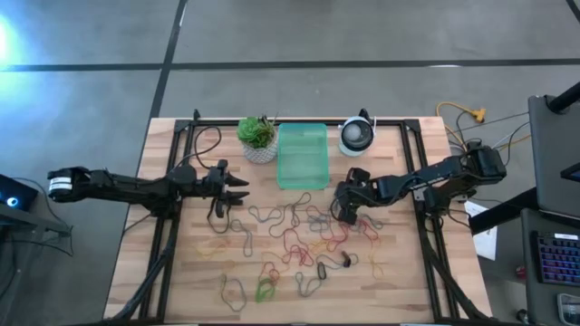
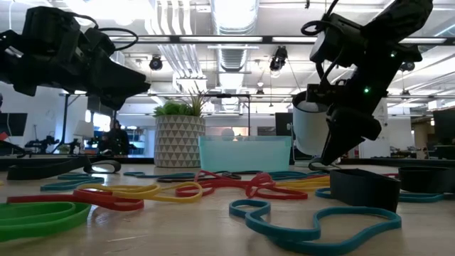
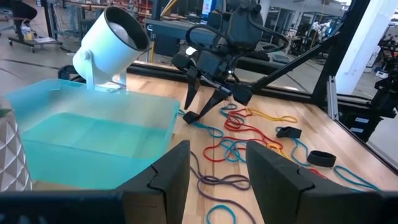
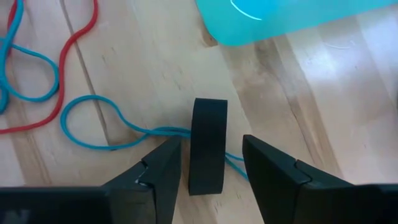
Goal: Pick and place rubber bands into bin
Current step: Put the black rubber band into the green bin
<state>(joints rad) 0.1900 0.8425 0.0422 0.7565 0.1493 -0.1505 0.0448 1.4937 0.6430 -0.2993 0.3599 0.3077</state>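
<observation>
Bin (image 1: pixel 302 156): translucent mint-green. Rubber bands (image 1: pixel 294 237): red, yellow, green, blue, black, on pale wood-grain counter (image 1: pixel 195 263). Pot (image 2: pixel 178 141) beside bin: white, grey triangle pattern.

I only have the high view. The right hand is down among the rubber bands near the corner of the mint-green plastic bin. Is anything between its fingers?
Observer: Yes. In the right wrist view the right hand is open, and a wide black rubber loop stands on edge between its fingers, not yet gripped.
Operator: Is that loop free of the others?
Observer: Not quite. A thin blue rubber band seems to run under it.
Operator: And the left hand?
Observer: In the left wrist view the left hand is open and empty.
</observation>
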